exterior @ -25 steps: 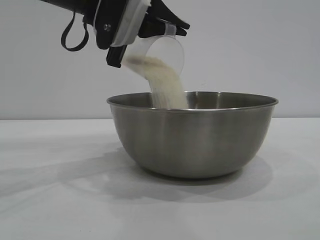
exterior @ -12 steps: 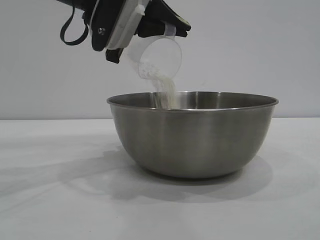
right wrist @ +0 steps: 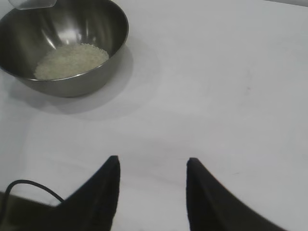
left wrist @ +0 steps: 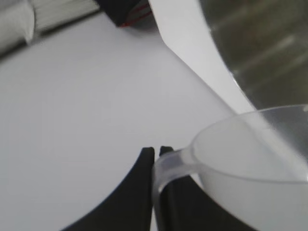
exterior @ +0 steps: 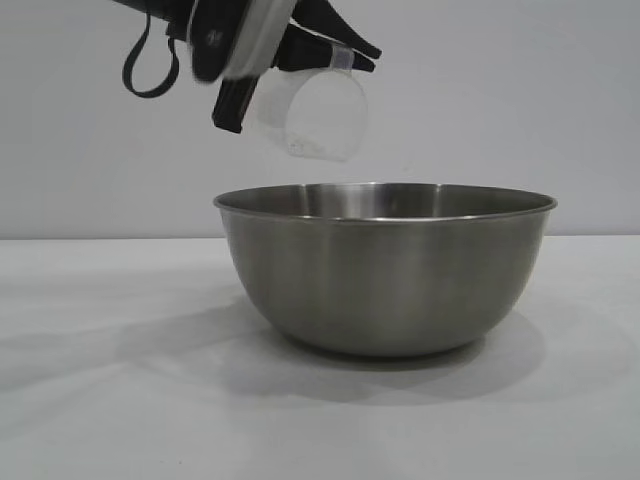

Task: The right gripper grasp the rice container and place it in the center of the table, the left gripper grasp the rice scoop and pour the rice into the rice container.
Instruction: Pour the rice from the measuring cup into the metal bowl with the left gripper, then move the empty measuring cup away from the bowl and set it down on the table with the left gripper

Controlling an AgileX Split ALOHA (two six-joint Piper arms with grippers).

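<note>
The steel rice container (exterior: 385, 268) stands on the white table (exterior: 110, 400) at the middle. My left gripper (exterior: 345, 52) is shut on the handle of the translucent rice scoop (exterior: 312, 115) and holds it tipped above the container's left rim. Only a few grains cling inside the scoop. In the left wrist view the gripper (left wrist: 157, 153) pinches the scoop handle (left wrist: 168, 166), with the container wall (left wrist: 260, 53) beyond. In the right wrist view the rice (right wrist: 71, 60) lies heaped in the container (right wrist: 96, 77). My right gripper (right wrist: 151, 163) is open and empty, well away from the container; it is out of the exterior view.
A dark object with red trim (left wrist: 126, 14) and a pale ribbed object (left wrist: 48, 14) lie at the table's edge in the left wrist view. A black cable (right wrist: 29, 187) runs by my right gripper.
The stream of rice from the scoop into the container has thinned and stopped. The scoop is now nearly empty and still tipped.
</note>
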